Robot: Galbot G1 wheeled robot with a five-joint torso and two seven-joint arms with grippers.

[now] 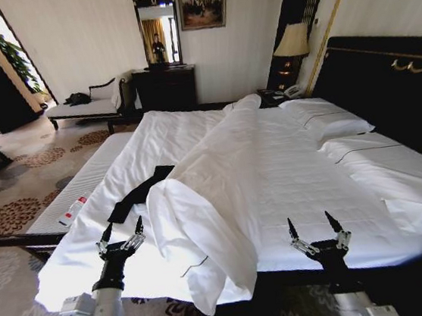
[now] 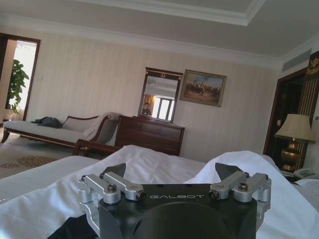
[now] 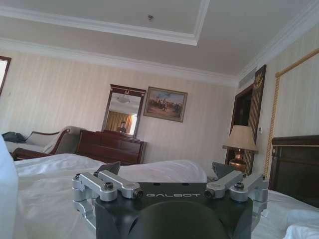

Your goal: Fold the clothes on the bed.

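Folding has not begun, by my reading: both arms hover at the near edge of the bed (image 1: 397, 182) and nothing is held. Nearest on the left, the left gripper (image 1: 121, 233) hangs over the white sheet with its fingers spread. Nearest on the right, the right gripper (image 1: 316, 228) hangs over the near edge of the mattress, fingers likewise spread wide.

Just beyond the left gripper lies the T-shirt (image 1: 137, 192), one black garment, stretched in a narrow crumpled strip from near-left toward the middle. Its far end runs under the bunched duvet (image 1: 221, 180), so part of it is hidden and no lettering can be read.

The next move, as I judge it, calls for the left gripper to reach forward and pinch the near end of the cloth, drawing it out from under the duvet before it can be laid flat.

Farther off lie two pillows (image 1: 328, 118) by the headboard (image 1: 385, 77), and one lamp (image 1: 292, 42) beyond.
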